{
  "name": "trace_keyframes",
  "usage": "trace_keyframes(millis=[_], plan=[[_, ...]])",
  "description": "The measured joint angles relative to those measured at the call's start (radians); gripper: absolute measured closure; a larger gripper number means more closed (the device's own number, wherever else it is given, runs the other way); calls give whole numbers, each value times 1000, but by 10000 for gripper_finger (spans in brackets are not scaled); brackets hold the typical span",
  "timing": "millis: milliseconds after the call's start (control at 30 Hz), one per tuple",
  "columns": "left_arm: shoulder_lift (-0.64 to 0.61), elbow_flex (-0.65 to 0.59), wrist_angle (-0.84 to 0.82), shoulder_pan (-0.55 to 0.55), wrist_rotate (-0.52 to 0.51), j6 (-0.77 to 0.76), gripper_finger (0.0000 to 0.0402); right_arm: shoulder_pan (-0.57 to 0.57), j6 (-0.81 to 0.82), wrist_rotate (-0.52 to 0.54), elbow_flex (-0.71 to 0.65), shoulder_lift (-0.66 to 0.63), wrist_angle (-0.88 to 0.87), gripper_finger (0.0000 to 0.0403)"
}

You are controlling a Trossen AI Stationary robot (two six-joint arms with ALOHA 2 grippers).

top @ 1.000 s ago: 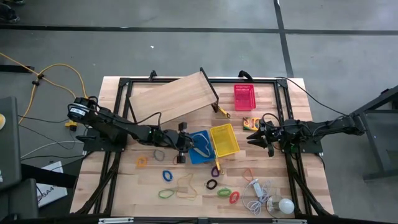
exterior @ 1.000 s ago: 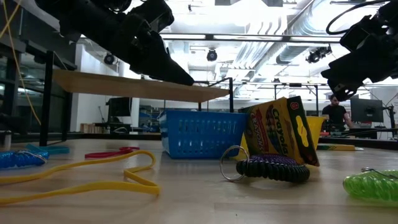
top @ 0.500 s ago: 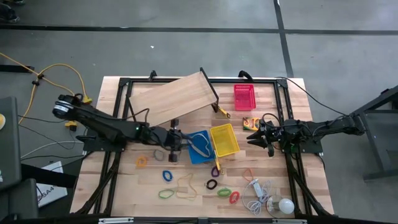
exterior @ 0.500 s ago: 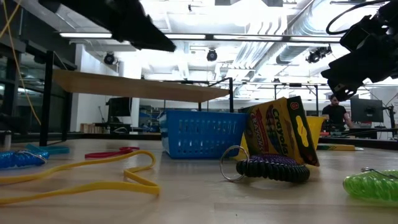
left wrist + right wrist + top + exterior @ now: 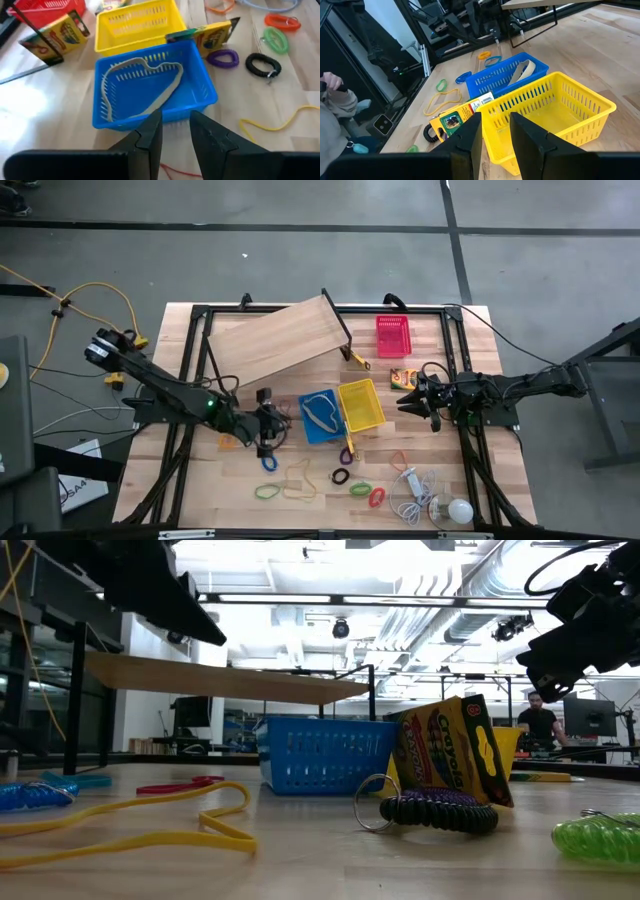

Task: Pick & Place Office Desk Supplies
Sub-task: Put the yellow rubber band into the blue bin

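The blue basket stands on the table and holds one tan rubber band. The yellow basket stands right beside it, and the red basket is further back. One crayon box lies near the red basket. Another crayon box stands by the yellow basket's near corner. Several coloured band loops lie on the near part of the table. My left gripper hovers open just left of the blue basket, holding nothing. My right gripper hovers open right of the yellow basket.
A tilted wooden board on black legs stands over the far left of the table. A white bulb with its thin cord lies at the near right corner. Black frame bars run along both table sides. A person sits beyond the table.
My left gripper has drawn back from over the blue basket toward the table's left edge, rising as it went. The tan band stays in the blue basket. My right arm has kept still.
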Motion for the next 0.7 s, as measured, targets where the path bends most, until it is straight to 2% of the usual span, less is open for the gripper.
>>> trace_keyframes(millis=[267, 700], plan=[[85, 0, 39, -2, 118, -153, 308, 0, 0, 0, 0, 0, 0, 314], [277, 0, 266, 28, 369, -352, 308, 0, 0, 0, 0, 0, 0, 314]])
